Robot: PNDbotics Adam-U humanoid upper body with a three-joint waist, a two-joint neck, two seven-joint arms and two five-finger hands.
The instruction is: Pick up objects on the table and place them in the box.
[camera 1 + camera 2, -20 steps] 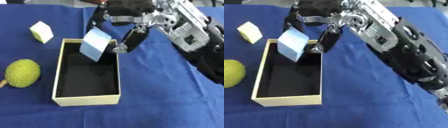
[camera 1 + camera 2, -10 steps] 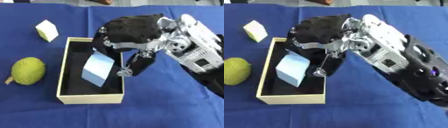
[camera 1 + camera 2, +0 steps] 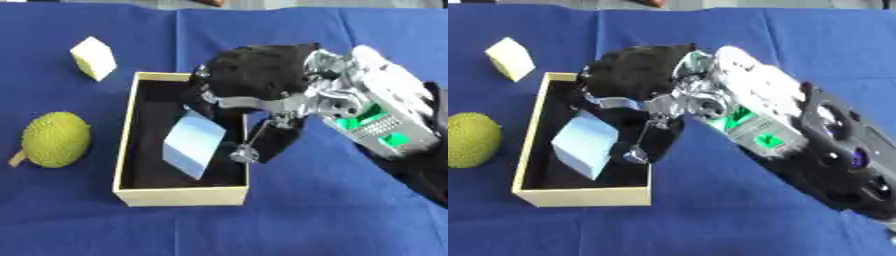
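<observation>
A blue cloth covers the whole table. The right arm enters from the right of the box and reaches across to it. The box, cream-walled with a black interior, sits open on the cloth. The right hand hangs over the box's right wall, its fingers curled down into the interior and pinching a pale blue block. The block is tilted on edge inside the box, toward its near right part; whether it touches the floor of the box cannot be determined. A green, knobbly fruit lies on the cloth just left of the box. A pale yellow cube rests beyond the box's far left corner, apart from it.
</observation>
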